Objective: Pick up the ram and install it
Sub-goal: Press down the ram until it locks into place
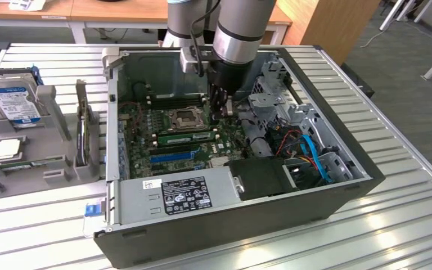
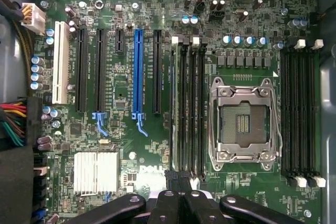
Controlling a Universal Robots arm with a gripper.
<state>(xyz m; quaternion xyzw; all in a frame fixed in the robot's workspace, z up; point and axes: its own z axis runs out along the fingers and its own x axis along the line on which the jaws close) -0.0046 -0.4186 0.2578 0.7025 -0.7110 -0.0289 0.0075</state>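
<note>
Green ram (image 1: 188, 136) — one seated; hand (image 2: 179, 178) shut.

Grey Universal Robots arm with black gripper

The arm (image 1: 235, 25) is built of thick silver-grey cylinders, with a darker band and a thin bright ring at the wrist joint; a black cable (image 1: 194, 34) runs down beside it past a pale grey bracket. Below hangs a black gripper (image 1: 222, 104). In the wrist view the gripper (image 2: 179, 178) has matte black linkage bars with round silver pivot pins.
</note>
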